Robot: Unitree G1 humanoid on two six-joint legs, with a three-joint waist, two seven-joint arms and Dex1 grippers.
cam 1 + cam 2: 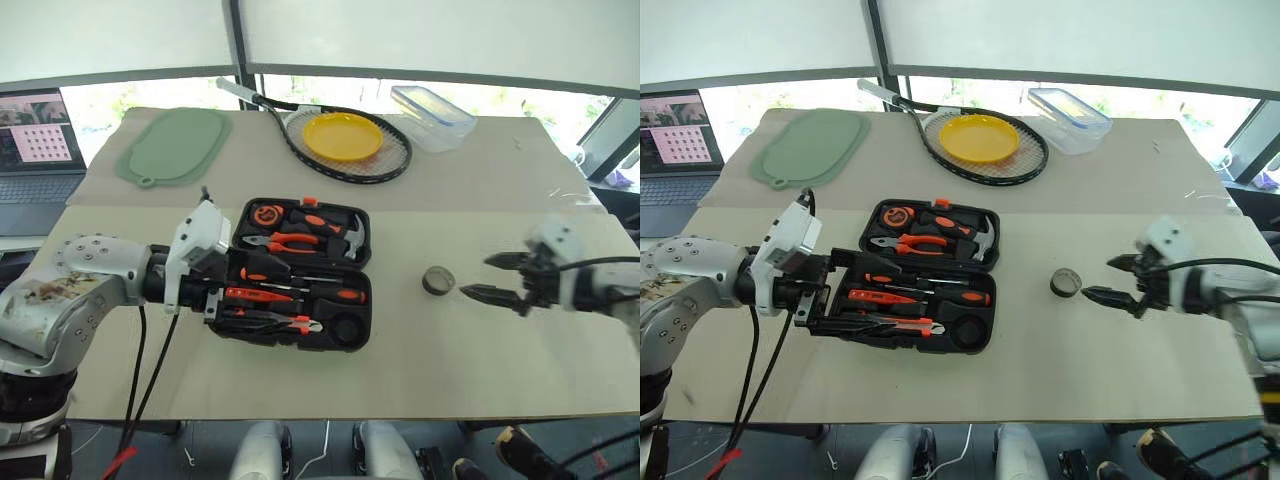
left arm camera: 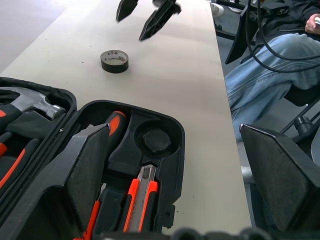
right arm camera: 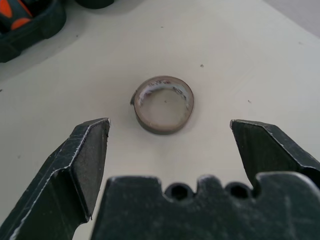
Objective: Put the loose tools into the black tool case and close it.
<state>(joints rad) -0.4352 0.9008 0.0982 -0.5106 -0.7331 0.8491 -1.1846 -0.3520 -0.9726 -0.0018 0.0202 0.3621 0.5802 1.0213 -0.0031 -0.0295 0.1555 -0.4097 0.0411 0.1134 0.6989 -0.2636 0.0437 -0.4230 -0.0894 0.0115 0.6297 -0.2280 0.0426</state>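
The black tool case (image 1: 300, 275) lies open at the middle of the desk (image 1: 420, 370), with the utility knife (image 2: 140, 197) and screwdrivers (image 1: 300, 292) seated in its near half and pliers (image 1: 290, 240) and a hammer (image 1: 350, 240) in the far half; the left hand (image 1: 222, 285) hovers over its nine o'clock edge, fingers spread wide and holding nothing. The small grey tape roll (image 1: 437, 280) sits loose on the desk at three o'clock of the case, well apart from it; the right hand (image 1: 497, 277) hangs just beyond the roll at its three o'clock, fingers wide apart, empty, not touching it.
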